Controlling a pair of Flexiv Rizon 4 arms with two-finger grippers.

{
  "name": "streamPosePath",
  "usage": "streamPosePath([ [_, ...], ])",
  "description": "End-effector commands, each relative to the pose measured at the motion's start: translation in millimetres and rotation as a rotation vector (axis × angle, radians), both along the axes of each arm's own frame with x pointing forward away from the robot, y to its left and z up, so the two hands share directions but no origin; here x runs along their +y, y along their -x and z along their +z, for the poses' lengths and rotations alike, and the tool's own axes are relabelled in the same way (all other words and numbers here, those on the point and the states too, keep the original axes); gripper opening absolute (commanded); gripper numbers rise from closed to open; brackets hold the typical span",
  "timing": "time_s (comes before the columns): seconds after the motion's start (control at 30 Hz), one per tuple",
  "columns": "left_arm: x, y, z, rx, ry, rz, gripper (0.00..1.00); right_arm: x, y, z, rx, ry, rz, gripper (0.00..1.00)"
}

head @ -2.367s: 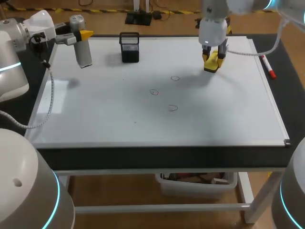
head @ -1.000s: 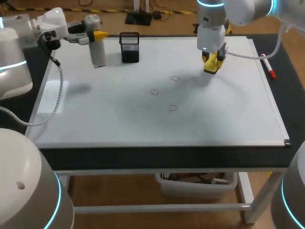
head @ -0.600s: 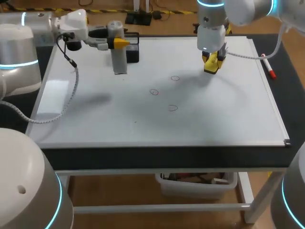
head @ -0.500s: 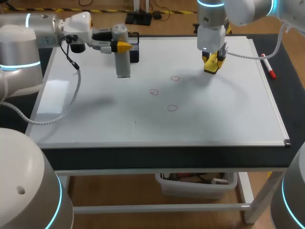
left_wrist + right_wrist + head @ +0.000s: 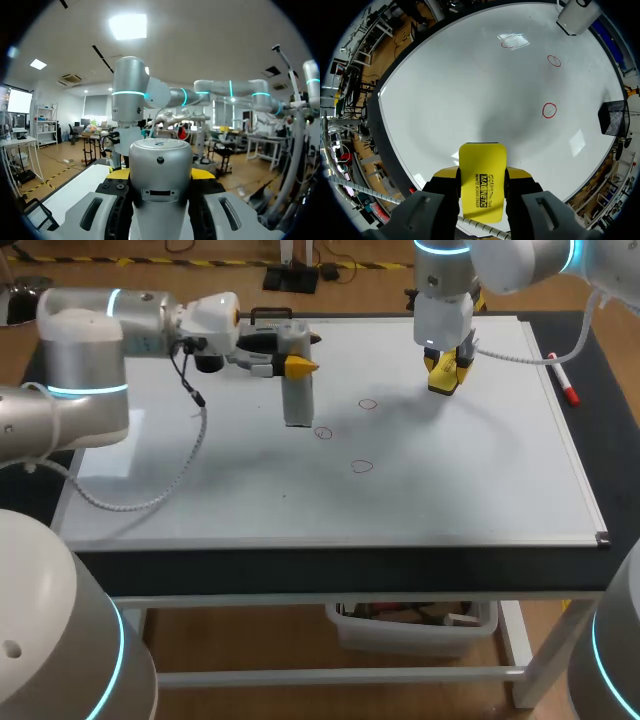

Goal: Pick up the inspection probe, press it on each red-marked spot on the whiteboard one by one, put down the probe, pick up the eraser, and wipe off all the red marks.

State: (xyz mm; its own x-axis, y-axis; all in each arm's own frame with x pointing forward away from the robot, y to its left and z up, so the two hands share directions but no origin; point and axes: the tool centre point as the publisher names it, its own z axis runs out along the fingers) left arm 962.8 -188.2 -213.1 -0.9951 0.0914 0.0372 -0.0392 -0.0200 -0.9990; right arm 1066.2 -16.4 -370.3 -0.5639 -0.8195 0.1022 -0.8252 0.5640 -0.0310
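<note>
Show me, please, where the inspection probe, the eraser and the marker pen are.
inspection probe (image 5: 297, 402): head view, on its grey body.
eraser (image 5: 482, 186): right wrist view, on its yellow face.
marker pen (image 5: 561, 379): head view, on the middle of its barrel.

- Bright, even light falls from overhead onto the glossy white whiteboard (image 5: 450, 490).
- Soft grey shadows with faint edges lie on it below the left arm (image 5: 85, 340) and the right arm (image 5: 445, 300).
- In the right wrist view, a pale sheen lies over one red oval mark (image 5: 515, 42).
</note>
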Motion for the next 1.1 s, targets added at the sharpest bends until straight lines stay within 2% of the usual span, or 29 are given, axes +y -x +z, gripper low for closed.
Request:
streamPosePath([
  [0.03, -17.3, -11.9, -8.9, 0.009, 0.019, -0.085, 0.00, -0.7, -0.2, 2.2, 0.002, 0.004, 0.002, 0.00],
  [0.4, -33.9, -11.0, -26.2, 0.025, 0.024, -0.104, 0.00, -0.7, -0.2, 2.2, 0.002, 0.004, 0.002, 0.00],
  [1.1, -37.9, -33.3, -51.5, 0.035, 0.012, -0.083, 0.00, -0.7, -0.2, 2.2, 0.002, 0.004, 0.002, 0.00],
])
